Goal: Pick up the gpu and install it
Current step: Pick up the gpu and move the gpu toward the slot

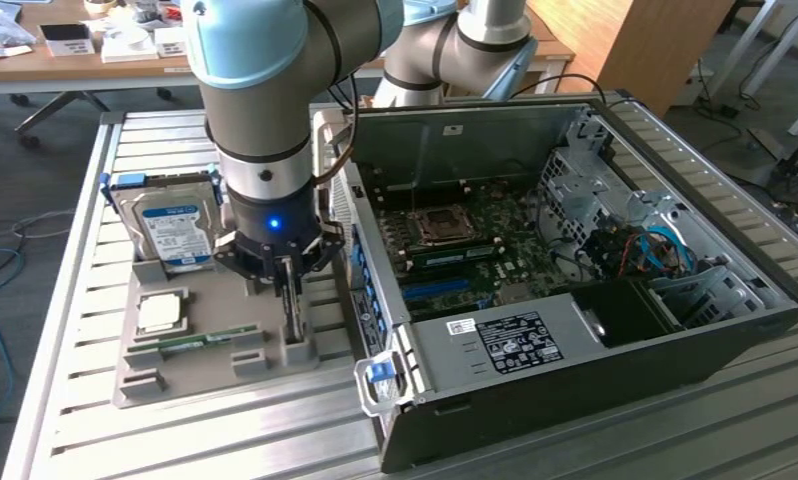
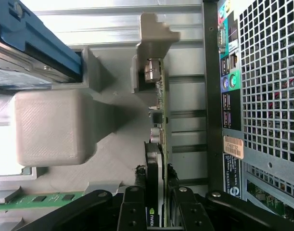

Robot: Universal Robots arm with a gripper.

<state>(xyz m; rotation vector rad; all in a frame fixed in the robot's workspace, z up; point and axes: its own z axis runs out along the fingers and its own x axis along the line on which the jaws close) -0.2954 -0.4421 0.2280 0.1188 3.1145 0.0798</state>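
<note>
In the grey tray (image 1: pixel 226 300), the gripper (image 2: pixel 155 202) clamps the upright gpu (image 2: pixel 162 110).

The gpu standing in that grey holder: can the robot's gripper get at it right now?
Most likely yes: the gripper sits right down over the gpu, at its upper edge, with nothing between them.

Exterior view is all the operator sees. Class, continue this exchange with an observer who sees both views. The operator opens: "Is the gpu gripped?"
Observer: Yes. In the wrist view the gripper has its fingers against both faces of the gpu, which stands on edge.
Operator: Which end is it holding?
Observer: The end away from the silvery bracket.
Operator: What runs beside the card?
Observer: The rear port panel of the computer case, with a gap between them.
</note>
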